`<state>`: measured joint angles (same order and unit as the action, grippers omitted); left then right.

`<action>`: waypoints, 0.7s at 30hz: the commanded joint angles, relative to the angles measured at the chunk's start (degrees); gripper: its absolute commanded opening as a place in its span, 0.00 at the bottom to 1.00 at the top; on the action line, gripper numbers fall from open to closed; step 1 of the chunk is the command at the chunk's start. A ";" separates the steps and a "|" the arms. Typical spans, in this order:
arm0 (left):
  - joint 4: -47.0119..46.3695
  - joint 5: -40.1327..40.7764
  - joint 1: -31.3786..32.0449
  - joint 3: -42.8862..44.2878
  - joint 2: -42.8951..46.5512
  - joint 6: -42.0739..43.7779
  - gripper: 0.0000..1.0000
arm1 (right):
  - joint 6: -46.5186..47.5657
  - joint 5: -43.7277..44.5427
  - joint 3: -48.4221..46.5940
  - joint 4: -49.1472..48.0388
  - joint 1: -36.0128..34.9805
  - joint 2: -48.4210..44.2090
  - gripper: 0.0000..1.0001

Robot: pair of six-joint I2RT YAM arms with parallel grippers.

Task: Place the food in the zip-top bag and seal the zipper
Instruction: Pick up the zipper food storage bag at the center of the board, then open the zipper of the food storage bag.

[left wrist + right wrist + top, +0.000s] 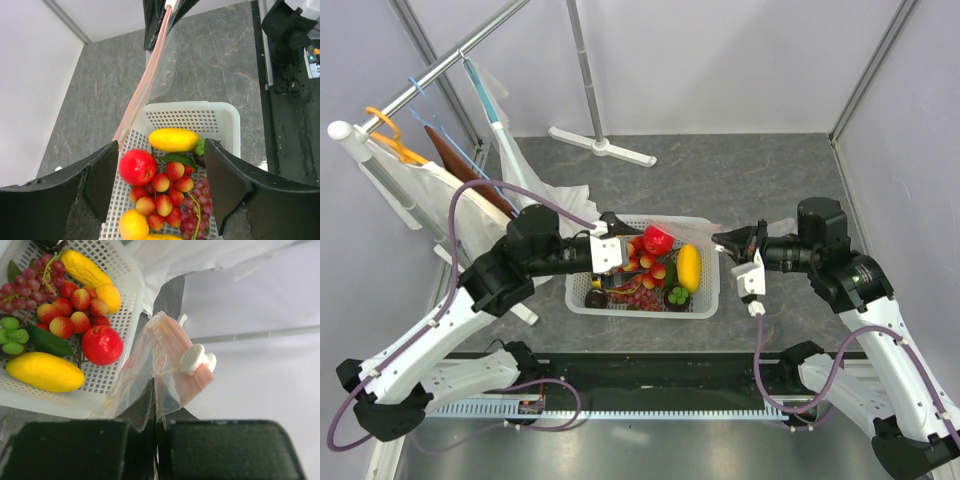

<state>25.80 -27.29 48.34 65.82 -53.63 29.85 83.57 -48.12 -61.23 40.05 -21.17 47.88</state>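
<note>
Top external, grey marbled tabletop (770,170), pale walls (720,60), left tool (625,255) apart, right tool (723,241) clamped on zip-top bag (170,360).

A white T-shaped stand foot (600,145) rests on the dark grey, marble-veined tabletop (750,170), close to the back wall (720,60). From the foot a grey pole (580,60) rises straight up out of view. The back wall behind the foot is a plain pale lilac panel. A matching left wall (360,50) and right wall (920,170) stand to either side of it, joined by grey metal corner struts (865,70). Left of the foot, a silver rail (450,56) slants across, carrying an orange hanger (408,155), a blue hanger (460,170) and white cloth (430,190). Well in front of the foot, a black strip (660,370) edges the table. The light is soft and even, the shadows faint.
</note>
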 commanded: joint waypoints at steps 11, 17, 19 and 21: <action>-16.91 -5.33 0.27 -4.91 -3.85 6.02 0.58 | 33.13 -6.81 -1.08 15.92 -0.63 -0.07 0.00; -18.42 -5.23 1.76 -7.20 -5.26 8.29 0.52 | 33.85 -6.90 -0.64 16.20 -0.72 -0.42 0.00; -18.24 -5.58 2.29 -8.16 -5.26 10.14 0.50 | 33.85 -7.08 -0.56 16.11 -0.72 -0.77 0.00; -18.24 -5.67 2.55 -8.86 -5.35 11.46 0.47 | 33.94 -7.08 -0.20 16.11 -0.63 -1.29 0.00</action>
<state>10.20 -32.10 50.06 58.30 -58.98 36.73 112.62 -51.33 -60.58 54.92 -21.61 47.70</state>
